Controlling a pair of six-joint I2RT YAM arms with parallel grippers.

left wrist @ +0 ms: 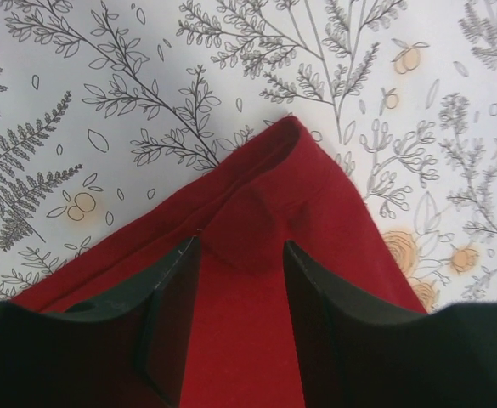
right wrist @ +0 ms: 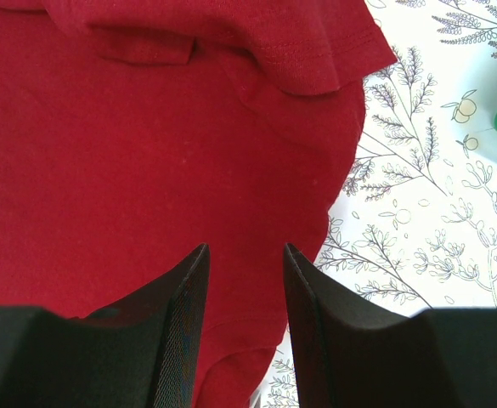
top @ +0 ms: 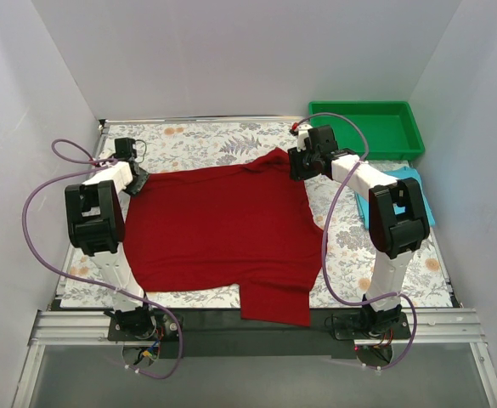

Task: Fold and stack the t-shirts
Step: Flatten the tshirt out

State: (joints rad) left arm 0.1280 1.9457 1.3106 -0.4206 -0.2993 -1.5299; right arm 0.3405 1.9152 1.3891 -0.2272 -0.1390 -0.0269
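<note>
Top view: the red shirt point(top: 218, 234) lies spread flat over most of the tabletop point(top: 197, 140). One sleeve point(top: 273, 308) drapes over the near edge. This is the only view that shows the whole shirt, both arms, the folded blue shirt point(top: 409, 176) at the right, partly hidden behind the right arm, and the green tray point(top: 384, 132) in the far right corner. The blue shirt lies apart from the red one, near of the tray.

The red shirt's long axis runs left to right. Both sleeves are at its right end, one near and one far, and the straight hem edge faces left.

Left wrist view: only here does the seam detail of the shirt's far left corner show. The left gripper point(top: 136, 178) is partly open. Its fingers point(left wrist: 176, 289) press down on the cloth, one on each side of a small raised pucker just short of the corner tip. The jaws stand apart and are not clamped on the pucker.

Right wrist view: only here do the far sleeve's stitched cuff and the fold beneath it show, with a sliver of green at the right edge of the frame. The right gripper point(top: 302, 161) is at the shirt's far right corner, by the far sleeve. Its jaws are partly open over flat red cloth near the shirt's edge, and nothing is held between them.
</note>
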